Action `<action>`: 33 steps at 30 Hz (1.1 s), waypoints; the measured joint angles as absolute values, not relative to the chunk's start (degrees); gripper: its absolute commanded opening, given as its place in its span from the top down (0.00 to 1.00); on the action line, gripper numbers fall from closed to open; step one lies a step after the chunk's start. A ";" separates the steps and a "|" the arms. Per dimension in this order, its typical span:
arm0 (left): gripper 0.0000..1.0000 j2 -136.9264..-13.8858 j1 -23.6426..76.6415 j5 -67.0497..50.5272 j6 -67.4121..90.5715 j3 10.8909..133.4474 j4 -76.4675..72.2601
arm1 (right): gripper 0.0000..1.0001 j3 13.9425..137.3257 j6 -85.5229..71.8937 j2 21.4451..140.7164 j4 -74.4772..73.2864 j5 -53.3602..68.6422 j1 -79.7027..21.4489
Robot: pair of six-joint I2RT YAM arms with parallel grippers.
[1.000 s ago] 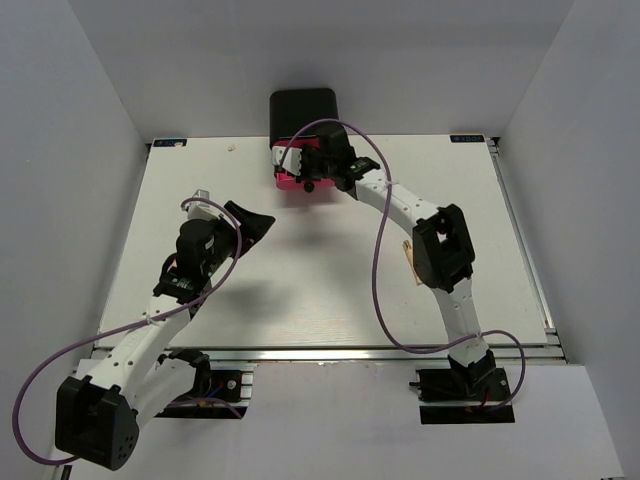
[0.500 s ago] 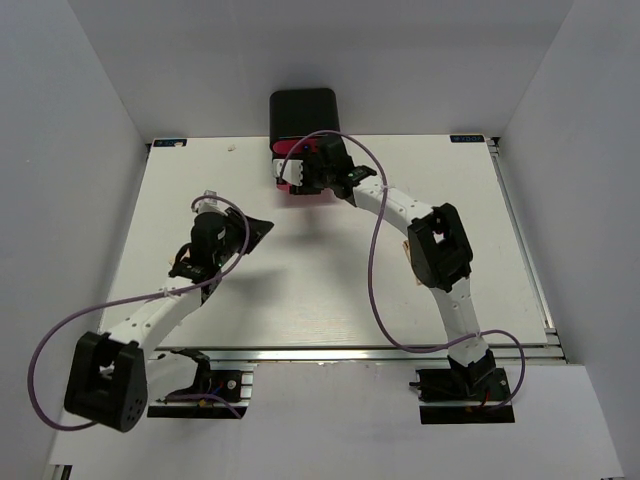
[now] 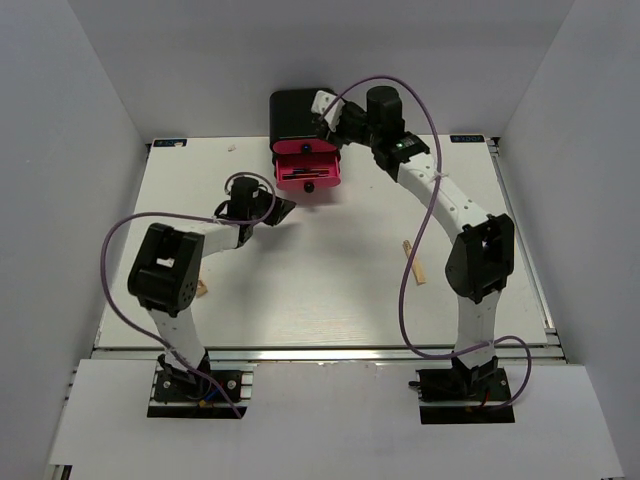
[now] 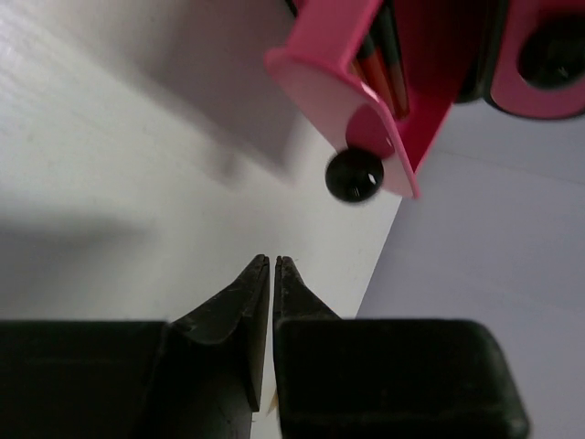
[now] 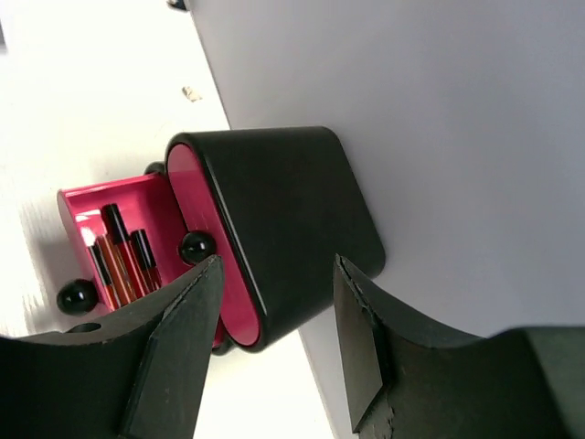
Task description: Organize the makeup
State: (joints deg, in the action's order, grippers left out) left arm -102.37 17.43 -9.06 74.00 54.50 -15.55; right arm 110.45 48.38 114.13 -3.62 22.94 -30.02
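Observation:
Of the makeup, several red-and-black sticks lie in the open pink drawer of the black box. A beige stick lies on the table to the right, and a small tan piece lies by the left arm. My left gripper is shut on nothing, its tips just short of the drawer's black knob. Above the box, my right gripper is open and empty, its fingers on either side of the box's top edge in the wrist view.
The box stands against the back wall, with another pink drawer front and its black knob above the open drawer. The white table ends at metal rails in front and at the right. Purple cables loop off both arms.
My left arm moved down and right toward the drawer and its gripper shut. The right gripper opened and lifted from the drawer front to above the box. The drawer now shows pulled out.

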 measured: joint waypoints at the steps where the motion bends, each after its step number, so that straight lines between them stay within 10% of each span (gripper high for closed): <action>1: 0.82 -104.68 17.43 -9.04 74.54 56.49 -15.42 | 0.44 110.61 46.39 114.13 -2.98 23.11 -29.15; 11: 0.78 -120.36 17.41 -8.78 79.57 72.51 -15.94 | 0.44 96.75 34.04 107.83 -0.58 24.84 -23.38; 16: 0.44 -124.14 17.41 -7.46 81.12 77.82 -16.40 | 0.44 88.05 31.33 101.21 0.30 25.96 -21.23; 26: 0.23 -130.78 16.62 -6.48 84.71 85.17 -16.58 | 0.44 79.59 27.68 93.82 2.00 27.33 -15.68; 33: 0.41 -131.04 16.67 -6.42 85.73 85.17 -16.49 | 0.44 75.64 26.98 92.33 1.72 27.62 -14.35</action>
State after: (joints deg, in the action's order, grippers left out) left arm -131.04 16.67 -6.42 85.73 85.17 -16.49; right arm 75.64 26.98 92.33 1.72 27.62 -14.35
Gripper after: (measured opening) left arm 0.701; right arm 0.559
